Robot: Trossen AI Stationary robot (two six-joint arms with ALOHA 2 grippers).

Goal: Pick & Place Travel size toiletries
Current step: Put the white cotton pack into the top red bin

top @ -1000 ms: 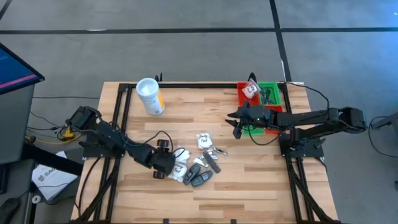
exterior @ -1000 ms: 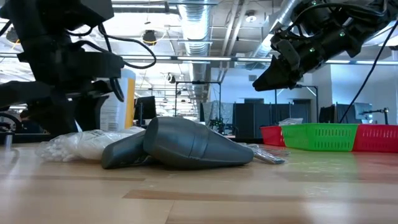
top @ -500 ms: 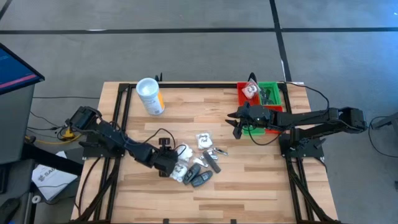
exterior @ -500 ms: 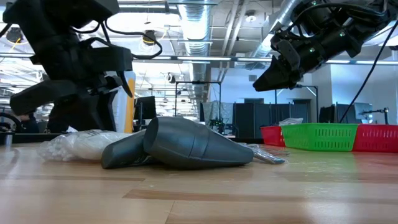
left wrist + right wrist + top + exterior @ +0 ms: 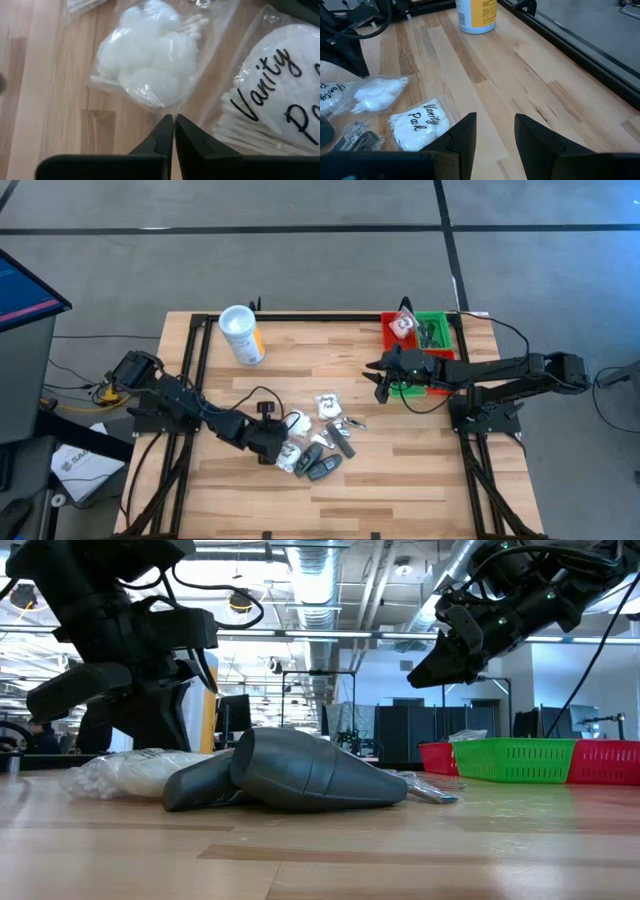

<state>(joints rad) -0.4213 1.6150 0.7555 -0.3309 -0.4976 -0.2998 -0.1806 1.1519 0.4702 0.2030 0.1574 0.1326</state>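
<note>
High view: left gripper (image 5: 272, 442) low over heap of white clear-wrapped packets and dark grey tubes (image 5: 318, 450) at mid-table. Right gripper (image 5: 381, 379) hovers beside red and green plastic bins (image 5: 445, 340), empty. White cylindrical canister with yellow label (image 5: 241, 334) well apart.

Low view: dark grey tube (image 5: 300, 775) lies on pale wood-plank table (image 5: 320, 860); open workshop beyond.

Left wrist view: jaws pressed together, nothing held, just short of clear packet of white cotton (image 5: 150, 55). Watch: closed tips may shove packet or snag slippery film.

Right wrist view: fingers (image 5: 462, 135) parted, empty.
</note>
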